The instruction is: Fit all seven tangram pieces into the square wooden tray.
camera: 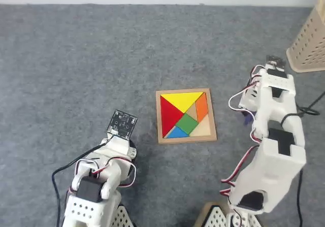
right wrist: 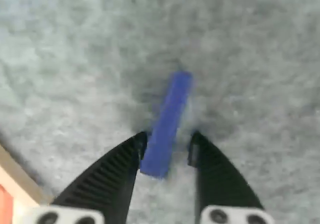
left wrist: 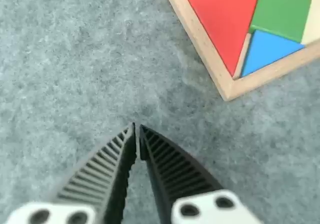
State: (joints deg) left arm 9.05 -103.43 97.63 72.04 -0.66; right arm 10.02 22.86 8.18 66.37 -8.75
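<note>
Blue piece [right wrist: 167,124] is standing on edge on the carpet [camera: 76,59] near the tray [camera: 159,118], the right claw [right wrist: 167,140] straddling it with jaws parted, not yet pinching. Closing squarely on its flat faces should be preventing a twist. Nearby, the left claw [left wrist: 136,129] is hovering closed.

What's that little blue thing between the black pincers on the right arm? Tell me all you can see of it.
The blue piece is a thin, flat slab, solid violet-blue, probably painted wood, seen edge-on so its outline cannot be told. It stands on edge on or just over the grey felt-like cover, between the black ribbed fingers of the right gripper. One finger seems to touch it; a small gap shows at the other. It lies outside the wooden tray.
</note>
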